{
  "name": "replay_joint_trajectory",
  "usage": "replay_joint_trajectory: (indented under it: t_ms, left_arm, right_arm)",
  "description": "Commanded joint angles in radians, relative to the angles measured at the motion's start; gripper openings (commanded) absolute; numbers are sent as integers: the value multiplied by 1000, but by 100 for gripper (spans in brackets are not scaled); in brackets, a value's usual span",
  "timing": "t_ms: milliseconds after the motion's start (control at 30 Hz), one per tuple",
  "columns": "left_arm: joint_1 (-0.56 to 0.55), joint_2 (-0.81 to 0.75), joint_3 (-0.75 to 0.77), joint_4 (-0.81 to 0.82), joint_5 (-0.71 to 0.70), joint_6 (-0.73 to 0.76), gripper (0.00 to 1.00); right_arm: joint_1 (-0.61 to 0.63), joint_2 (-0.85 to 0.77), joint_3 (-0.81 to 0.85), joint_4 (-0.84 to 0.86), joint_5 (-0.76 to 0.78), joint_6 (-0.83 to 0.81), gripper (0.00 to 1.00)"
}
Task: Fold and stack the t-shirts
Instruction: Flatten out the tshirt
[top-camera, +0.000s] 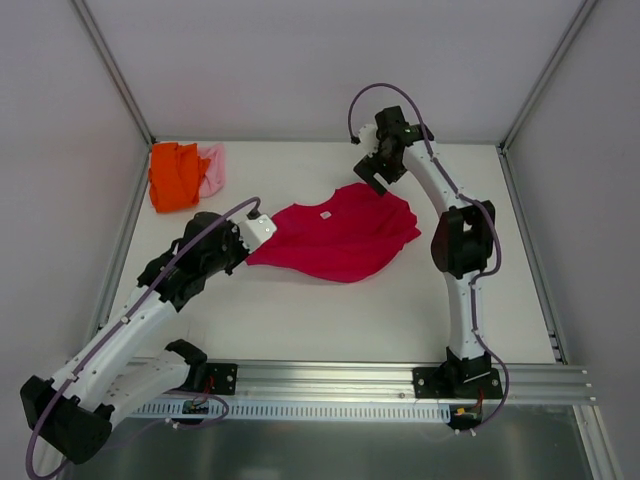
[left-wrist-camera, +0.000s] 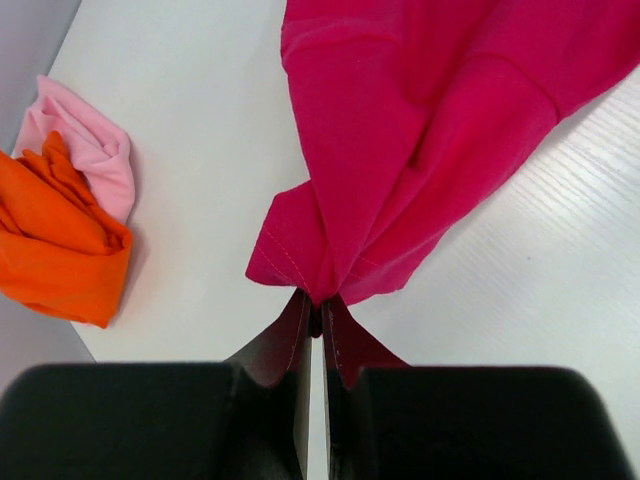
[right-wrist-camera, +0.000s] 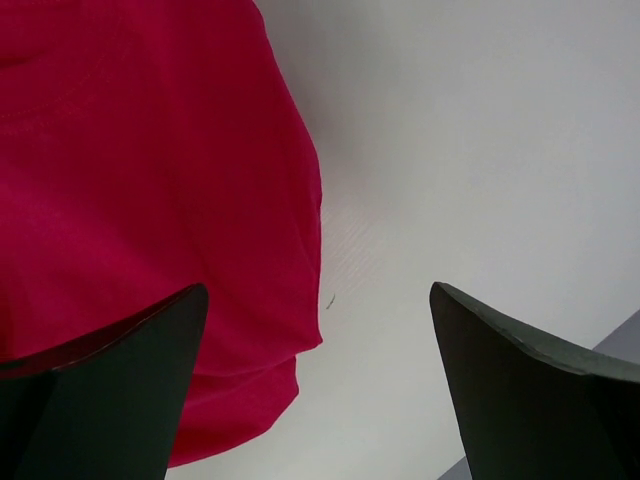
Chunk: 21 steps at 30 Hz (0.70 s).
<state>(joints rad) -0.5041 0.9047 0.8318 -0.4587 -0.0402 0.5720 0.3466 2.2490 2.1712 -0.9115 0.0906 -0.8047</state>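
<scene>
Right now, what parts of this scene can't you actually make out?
Pink shirt: mostly hidden by the orange shirt, top and left wrist views.
Red shirt: cut off by frame edges in both wrist views.
Its neck label: too small to read, top view.

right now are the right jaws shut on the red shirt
No, the right jaws stand wide apart above the red shirt and the table, gripping nothing.
</scene>
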Motion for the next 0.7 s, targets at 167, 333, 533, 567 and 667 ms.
replay_joint_trajectory:
  t_ms: [167,333,533,567,667]
  left_arm:
    - [-4,-133,-25,-78,75,-63,0]
    - [-4,-148,-37,-81,77,-66,0]
    - [-4,-164,-37,-74,98,-69,0]
    - [-4,-156,-36,-74,102,-67,0]
    - [-5,-133,-42,-63,117,-66,0]
  right_arm:
    - [3,53,-10,-144,-161,-16,100]
    - [3,74,-71,-207,-206,-76,100]
    - [2,-32,-263,-65,-125,-84,91]
    - [2,-92,-351,-5,-80,-71,95]
    - [6,-295,-592,404,150,-68,100]
